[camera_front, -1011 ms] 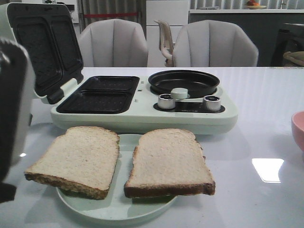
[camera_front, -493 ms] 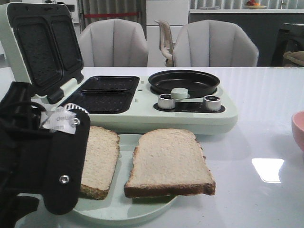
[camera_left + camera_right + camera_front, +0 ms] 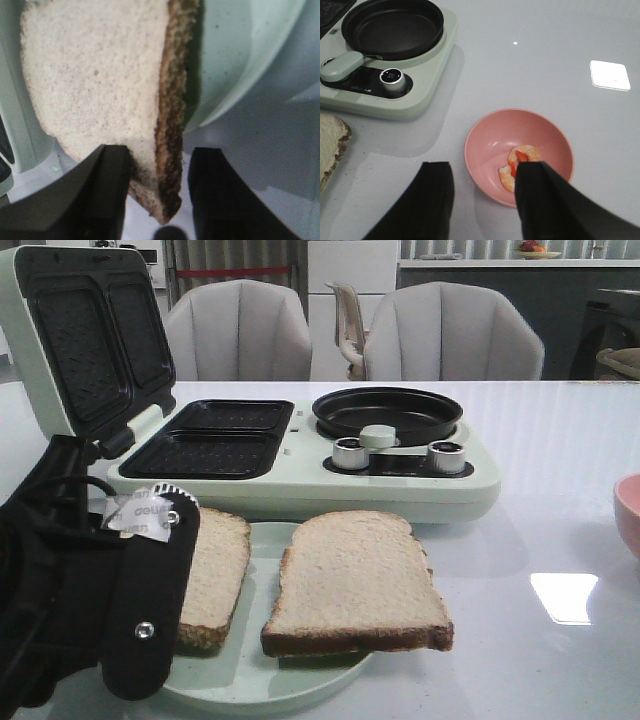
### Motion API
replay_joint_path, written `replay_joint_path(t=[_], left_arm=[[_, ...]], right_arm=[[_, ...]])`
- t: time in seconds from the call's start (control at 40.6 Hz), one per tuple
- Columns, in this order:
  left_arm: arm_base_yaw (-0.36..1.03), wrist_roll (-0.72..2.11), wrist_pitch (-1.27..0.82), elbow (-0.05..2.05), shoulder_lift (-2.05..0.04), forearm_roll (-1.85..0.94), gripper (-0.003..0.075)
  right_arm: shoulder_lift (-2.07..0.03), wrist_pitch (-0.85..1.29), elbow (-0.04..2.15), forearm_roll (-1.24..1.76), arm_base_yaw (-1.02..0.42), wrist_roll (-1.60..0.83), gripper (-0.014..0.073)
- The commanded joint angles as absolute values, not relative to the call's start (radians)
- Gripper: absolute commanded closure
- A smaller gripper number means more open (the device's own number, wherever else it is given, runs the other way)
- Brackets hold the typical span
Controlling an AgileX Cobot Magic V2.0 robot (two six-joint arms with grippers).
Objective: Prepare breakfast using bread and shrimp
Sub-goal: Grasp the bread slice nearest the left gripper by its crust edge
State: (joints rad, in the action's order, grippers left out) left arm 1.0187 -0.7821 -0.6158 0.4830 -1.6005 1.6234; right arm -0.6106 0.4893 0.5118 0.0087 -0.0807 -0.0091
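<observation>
Two bread slices lie on a pale green plate (image 3: 255, 685): the left slice (image 3: 215, 575), half hidden by my left arm (image 3: 90, 610), and the right slice (image 3: 355, 585). In the left wrist view my left gripper (image 3: 157, 195) is open, its fingers standing either side of the near crust corner of the left slice (image 3: 100, 85). The shrimp (image 3: 520, 161) lies in a pink bowl (image 3: 490, 150). My right gripper (image 3: 485, 200) is open and empty above the bowl's near side, and one finger covers part of the shrimp.
A pale green breakfast maker (image 3: 300, 480) stands behind the plate, lid (image 3: 85, 340) open at the left, with two black grill wells (image 3: 205, 452), a round black pan (image 3: 388, 412) and two knobs. The pink bowl's edge (image 3: 630, 520) shows at the far right. Chairs stand behind the table.
My left arm has come in from the left edge over the left bread slice and now covers its left half. The bread, plate and bowl have not moved.
</observation>
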Motion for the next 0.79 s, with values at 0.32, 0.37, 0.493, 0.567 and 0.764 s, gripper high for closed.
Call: replay_joint_path(t=[0.32,0.37,0.493,0.567,0.764], left_arm=[[1.116,-0.845,-0.786,0.505,-1.5,1.58,0.0617],[1.143,-0.835,-0.81,0.505,-1.461,1.566,0.0617],[1.189,-0.768,-0.892,0.505,-1.377,1.583,0.0617],[1.18,-0.754,-0.897,0.505,-1.335,1.633,0.0617],[1.036,-0.762,-0.858,0.552,-1.339,1.861,0.0617]], right_arm=[[-0.616,0.405,0.548,0.0,-0.075,-0.017,0.0172],[-0.616,0.405,0.548,0.0,-0.075,-0.017,0.0172],[-0.616,0.405,0.548,0.0,-0.075,-0.017,0.0172],[-0.616,0.405,0.548,0.0,-0.075,-0.017,0.0172],[-0.616,0.405,0.548,0.0,-0.075,-0.017,0.0172]])
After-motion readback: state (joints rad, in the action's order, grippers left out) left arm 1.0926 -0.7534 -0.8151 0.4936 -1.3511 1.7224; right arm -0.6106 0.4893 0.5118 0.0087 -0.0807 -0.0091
